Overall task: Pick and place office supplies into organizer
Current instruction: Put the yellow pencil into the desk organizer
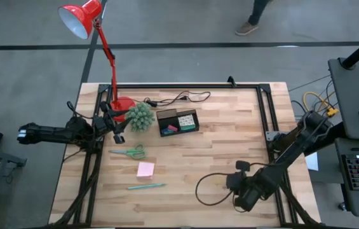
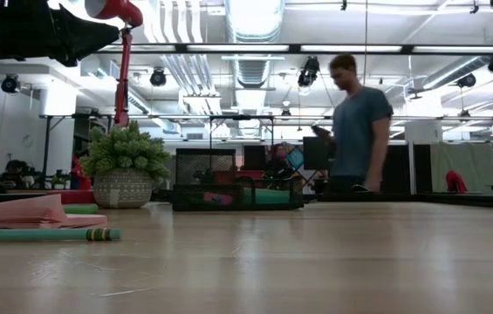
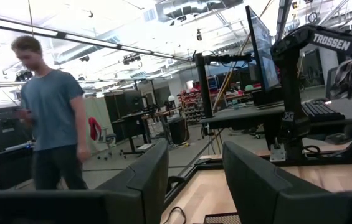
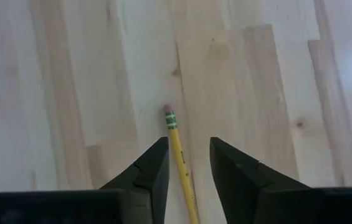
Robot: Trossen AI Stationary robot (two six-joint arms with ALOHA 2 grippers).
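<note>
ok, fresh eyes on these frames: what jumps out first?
Probably the red desk lamp rising from the table's far left corner, with the spiky green plant and the black organizer beside its base. Next, the right gripper at the near right, fingers open above a yellow pencil lying flat on the wood. A person stands beyond the far edge.

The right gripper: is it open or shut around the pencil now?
Open. The right gripper has its fingers apart, and the pencil lies flat on the table below them, not visibly clamped.
</note>
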